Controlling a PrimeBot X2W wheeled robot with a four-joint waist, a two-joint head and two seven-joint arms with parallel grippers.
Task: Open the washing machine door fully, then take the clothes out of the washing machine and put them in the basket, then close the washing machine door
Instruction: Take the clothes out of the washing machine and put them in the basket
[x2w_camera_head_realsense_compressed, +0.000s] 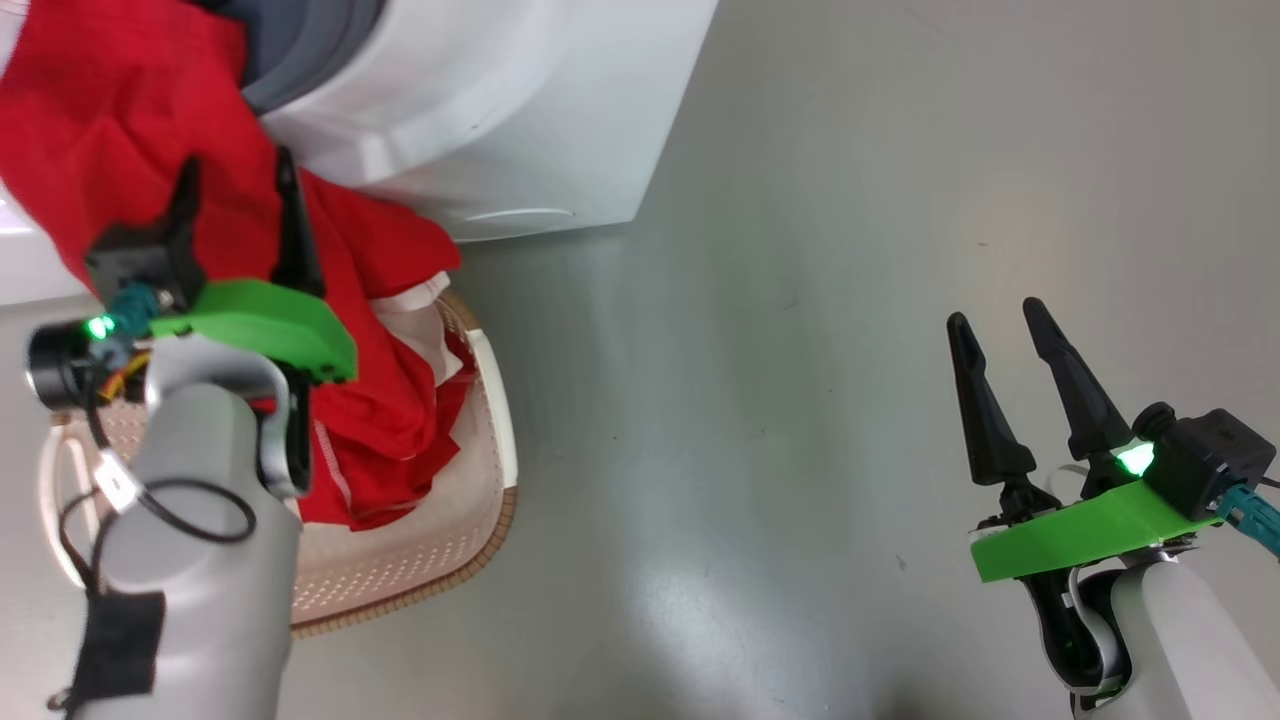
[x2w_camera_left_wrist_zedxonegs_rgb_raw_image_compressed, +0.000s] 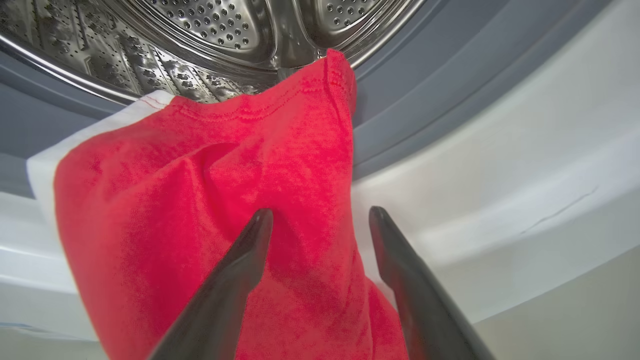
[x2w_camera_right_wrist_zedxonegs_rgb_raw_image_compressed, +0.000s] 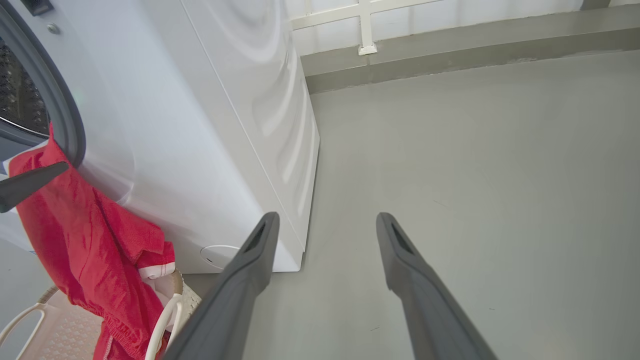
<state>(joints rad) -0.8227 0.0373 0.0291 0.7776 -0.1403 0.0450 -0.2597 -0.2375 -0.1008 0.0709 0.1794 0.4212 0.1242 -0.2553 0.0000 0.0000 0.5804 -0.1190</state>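
Observation:
The white washing machine (x2w_camera_head_realsense_compressed: 520, 110) stands at the upper left of the head view, its grey gasket (x2w_camera_left_wrist_zedxonegs_rgb_raw_image_compressed: 400, 100) and steel drum (x2w_camera_left_wrist_zedxonegs_rgb_raw_image_compressed: 225, 25) exposed. Red clothes (x2w_camera_head_realsense_compressed: 110, 120) hang from the drum mouth down its front into the cream basket (x2w_camera_head_realsense_compressed: 495, 400) on the floor below. A white cloth piece (x2w_camera_left_wrist_zedxonegs_rgb_raw_image_compressed: 45, 165) peeks out behind the red fabric (x2w_camera_left_wrist_zedxonegs_rgb_raw_image_compressed: 200, 200). My left gripper (x2w_camera_head_realsense_compressed: 235, 170) is open, its fingers (x2w_camera_left_wrist_zedxonegs_rgb_raw_image_compressed: 240, 280) spread in front of the hanging red fabric (x2w_camera_right_wrist_zedxonegs_rgb_raw_image_compressed: 75, 240); I cannot tell whether they touch it. My right gripper (x2w_camera_head_realsense_compressed: 995, 315) is open and holds nothing over bare floor. The washing machine door is out of view.
Grey floor (x2w_camera_head_realsense_compressed: 800, 350) spreads to the right of the machine and basket. A low wall ledge (x2w_camera_right_wrist_zedxonegs_rgb_raw_image_compressed: 450, 55) runs behind the machine's side panel (x2w_camera_right_wrist_zedxonegs_rgb_raw_image_compressed: 225, 125). A small round flap (x2w_camera_right_wrist_zedxonegs_rgb_raw_image_compressed: 217, 252) sits low on the machine's front, near the basket handle (x2w_camera_right_wrist_zedxonegs_rgb_raw_image_compressed: 165, 315).

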